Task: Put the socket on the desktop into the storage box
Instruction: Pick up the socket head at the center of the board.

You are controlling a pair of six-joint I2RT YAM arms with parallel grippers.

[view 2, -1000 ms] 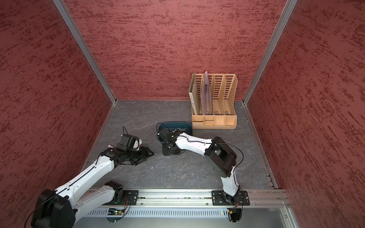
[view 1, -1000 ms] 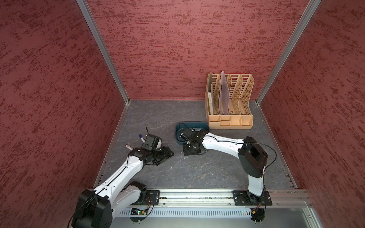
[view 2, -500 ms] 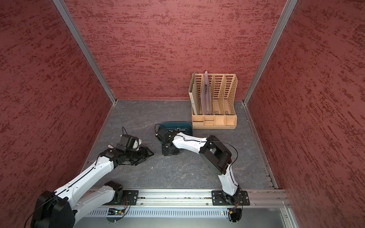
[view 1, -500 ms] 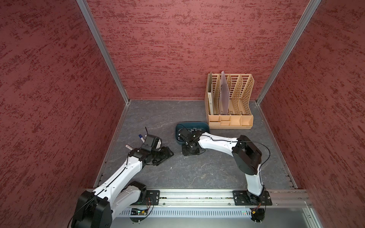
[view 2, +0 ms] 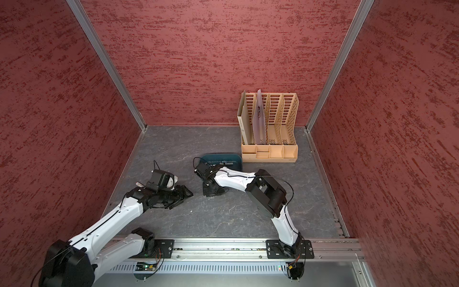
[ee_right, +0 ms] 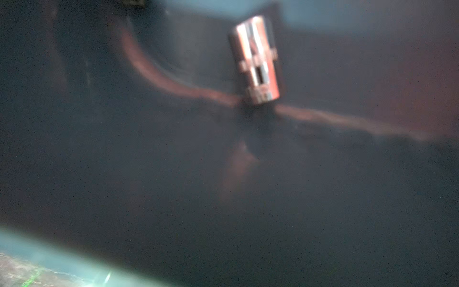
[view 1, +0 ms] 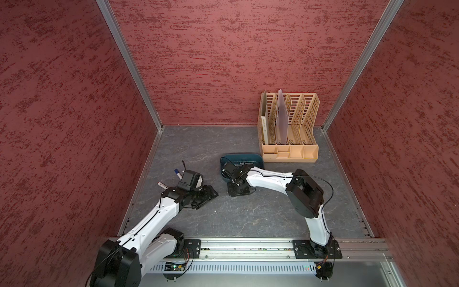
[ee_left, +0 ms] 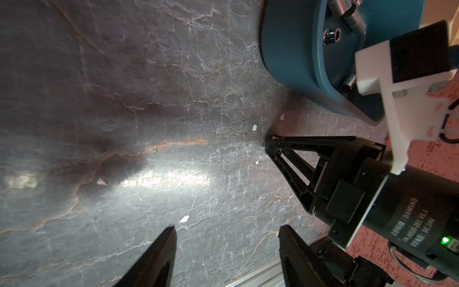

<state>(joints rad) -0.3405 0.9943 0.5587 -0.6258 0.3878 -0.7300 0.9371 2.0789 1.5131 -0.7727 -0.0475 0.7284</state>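
Observation:
The storage box is a dark teal tub on the grey veined desktop. My right gripper points down at the desktop just in front of it. In the left wrist view its fingertips are drawn nearly together on the surface, and anything pinched there is hidden. A shiny socket shows blurred against dark teal; I cannot tell whether it is held. Other sockets stand inside the storage box. My left gripper is open and empty, low over the desktop to the left.
A tan perforated file rack stands behind the box on the right. Markers lie by my left wrist near the left wall. Red walls close in three sides. A metal rail runs along the front edge. Small white flecks dot the desktop.
The right arm's elbow has swung a little leftward while its gripper stays down in front of the box. The left arm has not moved.

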